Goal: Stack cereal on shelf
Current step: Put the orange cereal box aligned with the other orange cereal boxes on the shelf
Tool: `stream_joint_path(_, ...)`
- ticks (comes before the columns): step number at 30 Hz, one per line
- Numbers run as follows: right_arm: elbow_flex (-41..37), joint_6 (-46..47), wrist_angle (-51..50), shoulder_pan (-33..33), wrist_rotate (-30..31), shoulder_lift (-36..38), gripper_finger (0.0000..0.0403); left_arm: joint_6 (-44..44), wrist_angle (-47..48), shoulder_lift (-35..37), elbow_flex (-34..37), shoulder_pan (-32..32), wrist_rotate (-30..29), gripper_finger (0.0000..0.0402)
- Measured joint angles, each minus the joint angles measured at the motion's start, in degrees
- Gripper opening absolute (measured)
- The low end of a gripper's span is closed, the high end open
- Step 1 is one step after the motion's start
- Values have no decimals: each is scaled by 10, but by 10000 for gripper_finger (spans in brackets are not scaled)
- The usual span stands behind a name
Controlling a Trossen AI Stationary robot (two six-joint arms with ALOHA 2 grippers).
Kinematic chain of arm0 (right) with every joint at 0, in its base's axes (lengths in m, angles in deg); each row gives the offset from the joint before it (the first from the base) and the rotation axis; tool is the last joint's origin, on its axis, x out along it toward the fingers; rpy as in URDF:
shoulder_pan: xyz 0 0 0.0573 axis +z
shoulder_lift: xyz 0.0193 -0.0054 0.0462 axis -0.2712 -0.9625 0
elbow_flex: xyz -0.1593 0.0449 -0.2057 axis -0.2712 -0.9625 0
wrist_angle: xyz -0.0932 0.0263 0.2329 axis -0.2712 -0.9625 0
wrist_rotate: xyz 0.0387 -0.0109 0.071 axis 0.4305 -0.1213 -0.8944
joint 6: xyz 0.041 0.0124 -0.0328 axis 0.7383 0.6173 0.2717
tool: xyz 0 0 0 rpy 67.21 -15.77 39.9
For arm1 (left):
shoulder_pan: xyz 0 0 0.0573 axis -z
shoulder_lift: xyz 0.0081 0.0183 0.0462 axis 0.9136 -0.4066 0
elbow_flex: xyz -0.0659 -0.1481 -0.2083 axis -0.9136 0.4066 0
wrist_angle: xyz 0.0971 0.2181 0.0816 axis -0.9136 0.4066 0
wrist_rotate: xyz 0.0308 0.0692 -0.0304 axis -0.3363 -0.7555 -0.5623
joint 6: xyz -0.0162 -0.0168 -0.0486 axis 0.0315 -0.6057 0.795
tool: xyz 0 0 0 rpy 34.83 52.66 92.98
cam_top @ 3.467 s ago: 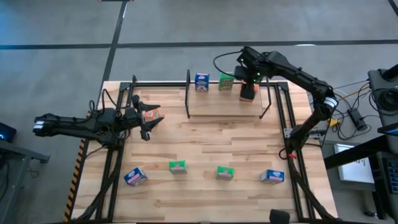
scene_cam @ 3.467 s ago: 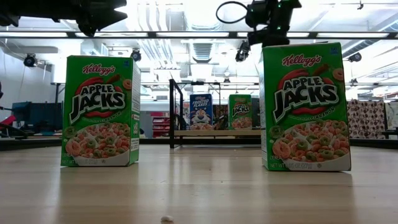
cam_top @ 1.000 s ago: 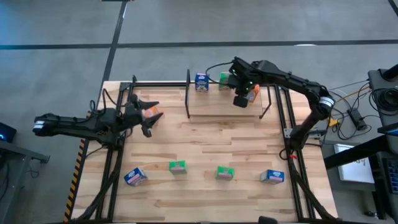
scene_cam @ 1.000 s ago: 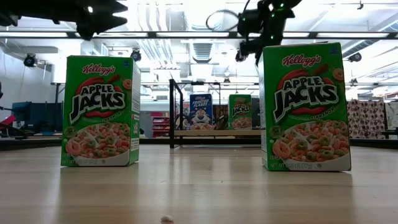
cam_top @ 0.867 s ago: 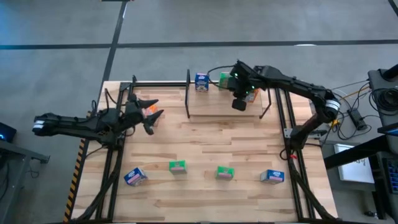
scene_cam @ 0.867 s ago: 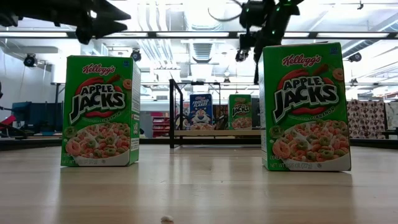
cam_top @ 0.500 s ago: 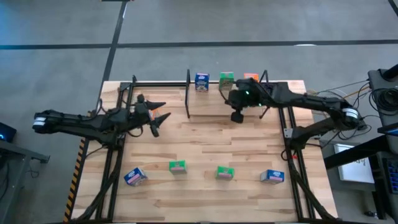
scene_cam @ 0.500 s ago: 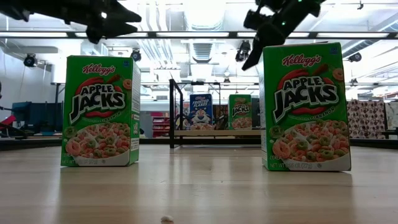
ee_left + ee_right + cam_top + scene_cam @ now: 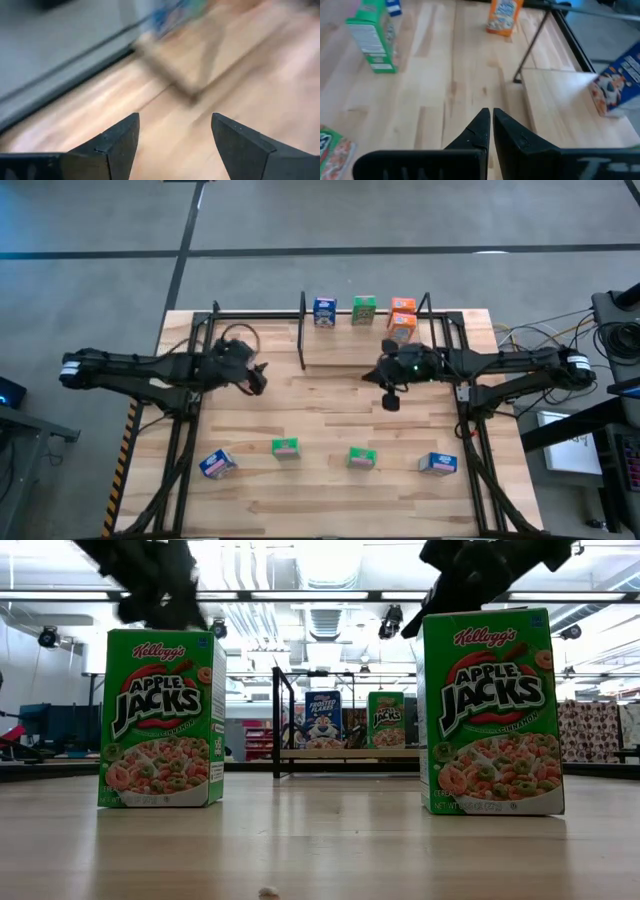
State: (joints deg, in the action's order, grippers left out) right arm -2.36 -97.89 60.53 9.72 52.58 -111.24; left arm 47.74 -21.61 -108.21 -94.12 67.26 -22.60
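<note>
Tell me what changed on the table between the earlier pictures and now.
The right gripper let go of the small orange cereal box on the light-wood shelf and drew back over the tabletop, shut and empty. The left gripper, open, came down a little and turned. The blue box, the green box and the four near-edge boxes stayed put.

Low view, readable print:
- near-left green cereal box: "Kellogg's", "APPLE JACKS", "CINNAMON" fragment under logo
- near-right green cereal box: same, "Kellogg's", "APPLE JACKS", "CINNAMON"
- blue cereal box on shelf: "FROSTED FLAKES", small but legible
- far green box on shelf: Apple Jacks-style logo, too small to read for certain

High and wrist views: box labels printed, none legible. No numbers or signs readable elsewhere.
</note>
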Motion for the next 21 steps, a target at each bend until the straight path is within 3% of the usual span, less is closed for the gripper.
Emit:
stream_joint_path(4, -6, 0, 9, 12, 0, 5, 12, 144, 155, -57, -37, 0, -21, 231)
stream_joint_path(10, -6, -16, 18, 14, 0, 4, 12, 240, 278, -119, -80, -11, -13, 231)
stream_joint_path(21, -6, -35, 29, 14, 1, 4, 12, 228, 300, -118, -84, -78, 50, 231)
